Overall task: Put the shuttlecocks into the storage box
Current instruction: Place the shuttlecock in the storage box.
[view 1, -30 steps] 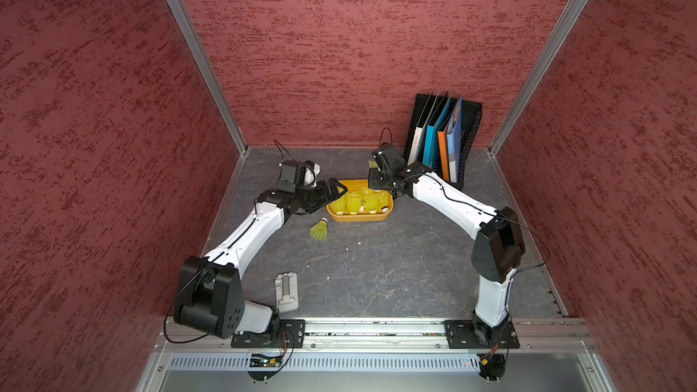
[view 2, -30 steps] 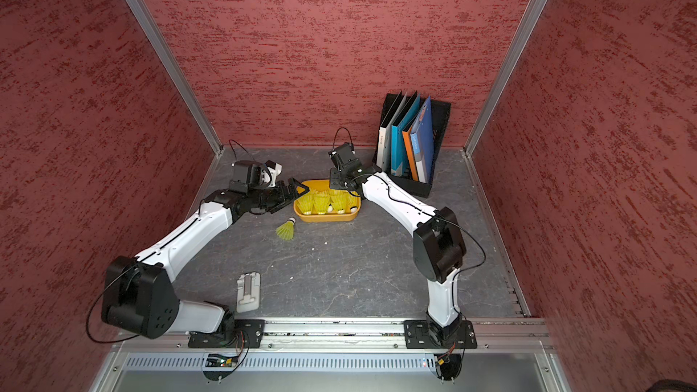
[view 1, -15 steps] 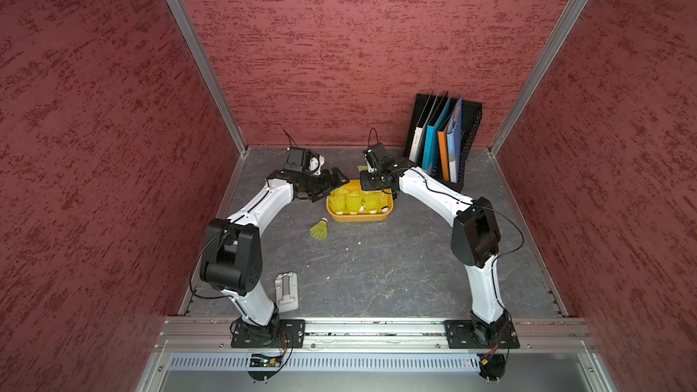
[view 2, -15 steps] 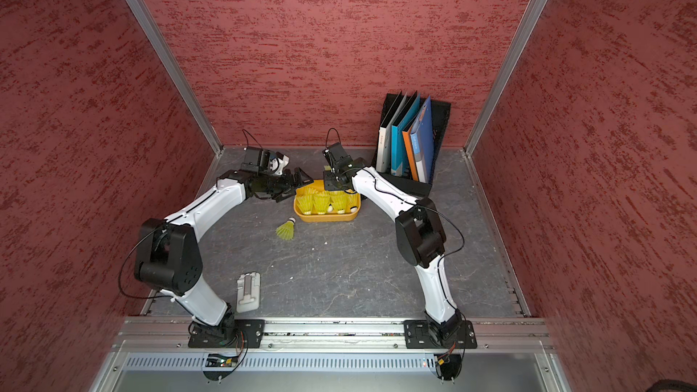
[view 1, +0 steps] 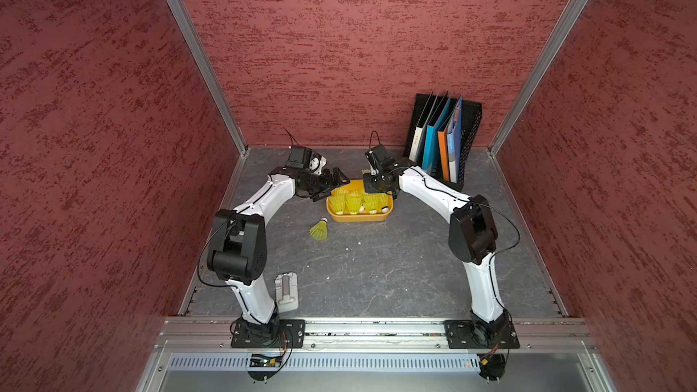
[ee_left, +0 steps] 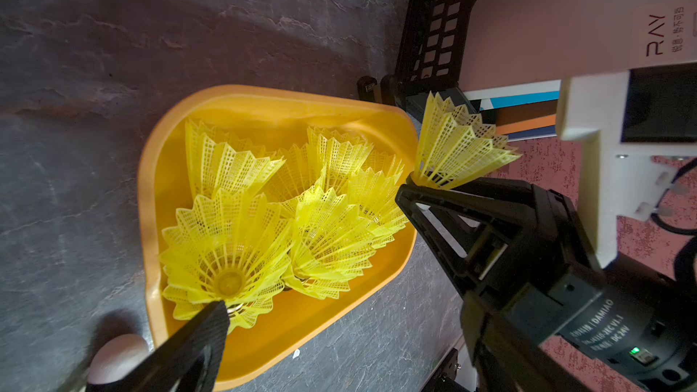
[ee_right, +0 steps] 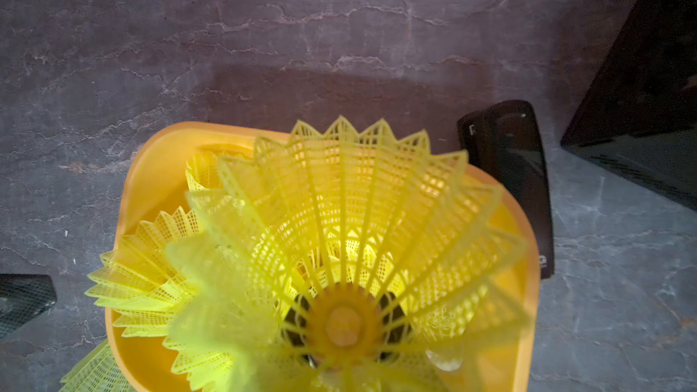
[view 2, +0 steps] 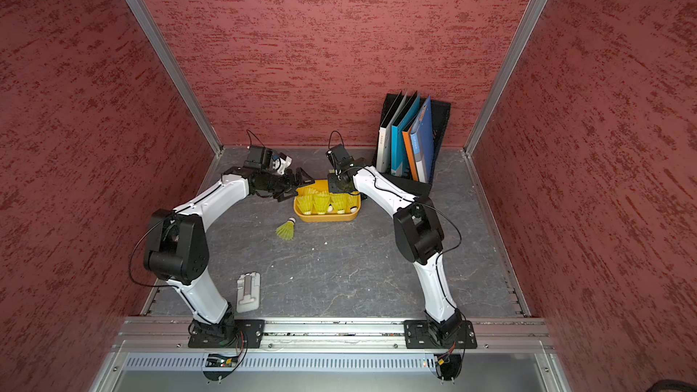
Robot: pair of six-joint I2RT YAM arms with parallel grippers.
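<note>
**One shuttlecock held over the box, one loose on the tabletop**

The right gripper (ee_left: 409,188) is clamped on the base of a neon yellow held shuttlecock (ee_left: 456,145). Its mesh skirt flares away from the jaws above the right end of the storage box (ee_left: 151,190). In the right wrist view that skirt (ee_right: 339,220) fills the foreground, with the box's rim (ee_right: 128,190) below it.

The shallow orange-yellow box sits near the middle of the back edge of the tabletop (view 1: 377,265). Several more shuttlecocks (view 1: 354,201) crowd inside it, their skirts overlapping.

The left gripper (view 1: 332,185) hovers at the box's left end with its jaws spread wide and nothing between them. In the left wrist view one of its fingers (ee_left: 196,341) overlaps the skirt of the nearest shuttlecock in the box, though whether they touch cannot be told.

A loose shuttlecock (view 1: 318,230) lies on its side just in front of the box's left front corner. It is clear of the box, and its white tip points toward it.

A black mesh file rack (view 1: 471,126) holding folders stands in the back right corner. A small pale grey object (view 1: 286,292) lies near the front edge, beside the left arm.
</note>
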